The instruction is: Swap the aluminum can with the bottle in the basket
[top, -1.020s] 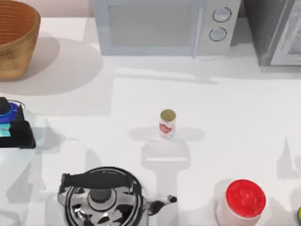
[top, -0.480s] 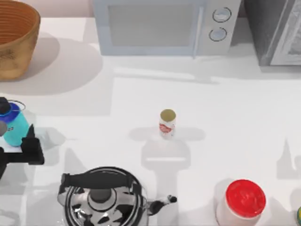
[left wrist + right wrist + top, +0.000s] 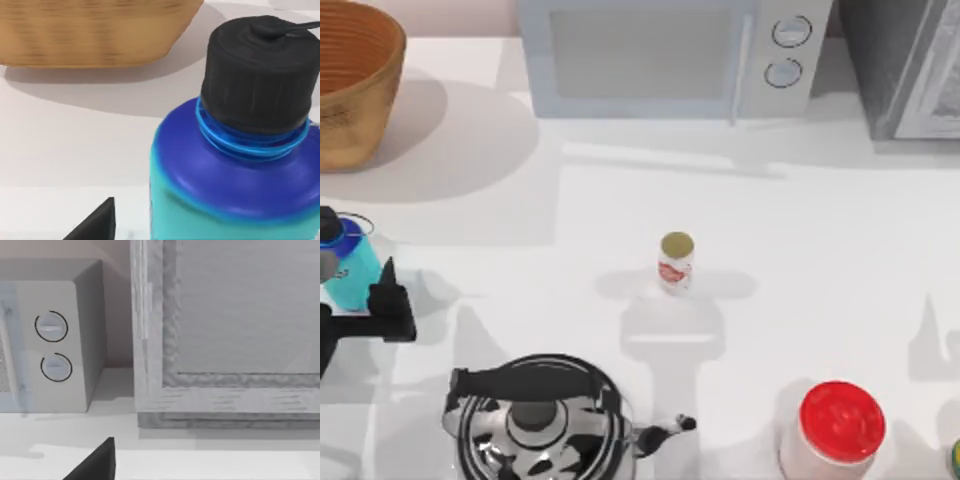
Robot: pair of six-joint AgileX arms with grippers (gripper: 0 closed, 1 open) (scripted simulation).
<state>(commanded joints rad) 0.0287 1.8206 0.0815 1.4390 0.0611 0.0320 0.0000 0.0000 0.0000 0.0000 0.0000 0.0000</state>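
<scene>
Slim gold-topped aluminum can upright mid-table, teal bottle upright at left edge, wicker basket far-left corner

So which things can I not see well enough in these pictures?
- Left tool, top view: cut by the left edge, so its fingers cannot be judged.
- Bottle, top view: partly cut by that edge; lettering unreadable.
- Basket, top view: cropped at the corner, inside mostly hidden.
- Aluminum can: its red mark is too small to read.

Overhead cam; wrist cams close-in.
</scene>
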